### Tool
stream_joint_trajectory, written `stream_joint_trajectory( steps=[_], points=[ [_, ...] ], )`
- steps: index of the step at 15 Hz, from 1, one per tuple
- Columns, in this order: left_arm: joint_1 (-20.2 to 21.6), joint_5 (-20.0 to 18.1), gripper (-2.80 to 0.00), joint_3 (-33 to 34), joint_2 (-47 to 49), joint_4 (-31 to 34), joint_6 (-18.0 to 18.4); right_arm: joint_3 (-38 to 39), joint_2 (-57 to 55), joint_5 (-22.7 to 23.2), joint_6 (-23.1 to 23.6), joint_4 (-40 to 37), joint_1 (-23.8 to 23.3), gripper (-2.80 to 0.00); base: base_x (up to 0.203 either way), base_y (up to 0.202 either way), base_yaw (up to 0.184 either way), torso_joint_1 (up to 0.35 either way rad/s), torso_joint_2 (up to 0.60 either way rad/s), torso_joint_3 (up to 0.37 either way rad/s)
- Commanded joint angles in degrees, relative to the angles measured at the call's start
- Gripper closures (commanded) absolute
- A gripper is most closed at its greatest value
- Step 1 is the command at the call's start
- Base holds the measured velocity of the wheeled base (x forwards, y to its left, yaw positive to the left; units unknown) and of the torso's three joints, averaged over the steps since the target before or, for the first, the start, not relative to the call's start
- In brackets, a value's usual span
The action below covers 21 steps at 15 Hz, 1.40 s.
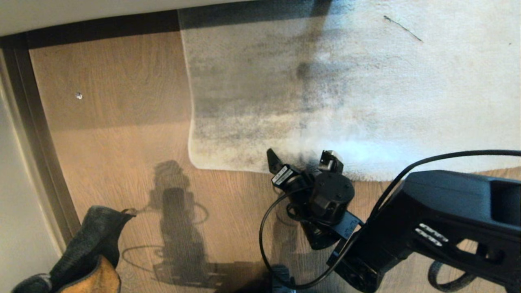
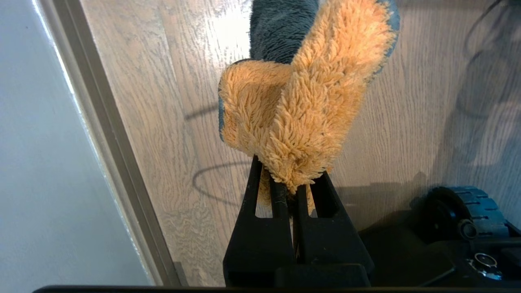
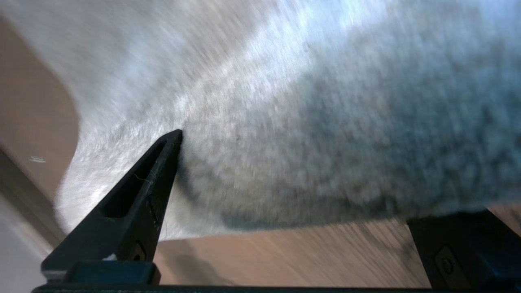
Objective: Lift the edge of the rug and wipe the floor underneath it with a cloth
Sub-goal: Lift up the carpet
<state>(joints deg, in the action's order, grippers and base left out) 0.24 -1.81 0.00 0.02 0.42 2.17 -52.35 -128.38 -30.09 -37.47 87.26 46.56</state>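
Nearest the robot, at about seven o'clock in the head view, the left gripper (image 2: 294, 191) is clamped tight on the cloth (image 2: 297, 106), its two black fingers (image 2: 281, 195) pinching a fold of the mustard-tan pile while the dark grey face curls away behind. The same cloth (image 1: 87, 252) shows in the head view as a dark, bunched shape with a tan underside, hanging above the floor (image 1: 122, 134) close to a grey skirting strip (image 1: 40, 162) that runs along the wall.

Further out, at about five o'clock, the right arm (image 1: 447, 219) reaches in, and a black cable (image 1: 264, 228) loops beside it. The right gripper (image 1: 303, 158) sits near the picture's middle with its jaws spread wide and nothing in them; it is at the rug edge (image 1: 244, 167), one finger (image 3: 134, 203) lying over the pile and the other finger (image 3: 460, 248) over the wood planks just outside the border. Whether either tip touches the rug cannot be told.

Beyond that, from twelve to three o'clock, the rug (image 1: 325, 81) lies flat, its rounded corner (image 1: 197, 160) toward nine o'clock. A small pale speck (image 1: 79, 96) sits on the planks at ten o'clock.
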Motion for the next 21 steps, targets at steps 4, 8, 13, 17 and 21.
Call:
stream_joint_trajectory(
  steps=[4,8,13,17,21],
  points=[
    [0.02,-0.03,0.00,0.00,-0.02,0.02,0.02,5.10,9.60,0.95,1.64,1.99,0.23,-2.80,0.000,0.000,0.000,0.000,0.00,0.000],
    [0.02,-0.03,0.00,0.00,-0.02,0.02,0.02,7.56,10.21,2.09,8.41,2.25,0.11,-2.80,0.000,0.000,0.000,0.000,0.00,0.000],
    [0.02,-0.01,0.00,0.00,-0.02,0.02,0.02,7.71,7.00,1.77,19.90,2.51,0.11,-2.80,0.000,0.000,0.000,0.000,0.00,0.000],
    [0.02,-0.03,0.00,0.00,-0.02,0.02,0.02,11.74,5.84,1.61,25.91,2.46,0.11,-2.80,0.000,0.000,0.000,0.000,0.00,0.000],
    [0.02,0.04,0.00,0.00,-0.02,0.02,0.02,11.39,4.98,1.52,29.51,2.56,-0.74,-2.80,0.000,0.000,0.000,0.000,0.00,0.000]
  ],
)
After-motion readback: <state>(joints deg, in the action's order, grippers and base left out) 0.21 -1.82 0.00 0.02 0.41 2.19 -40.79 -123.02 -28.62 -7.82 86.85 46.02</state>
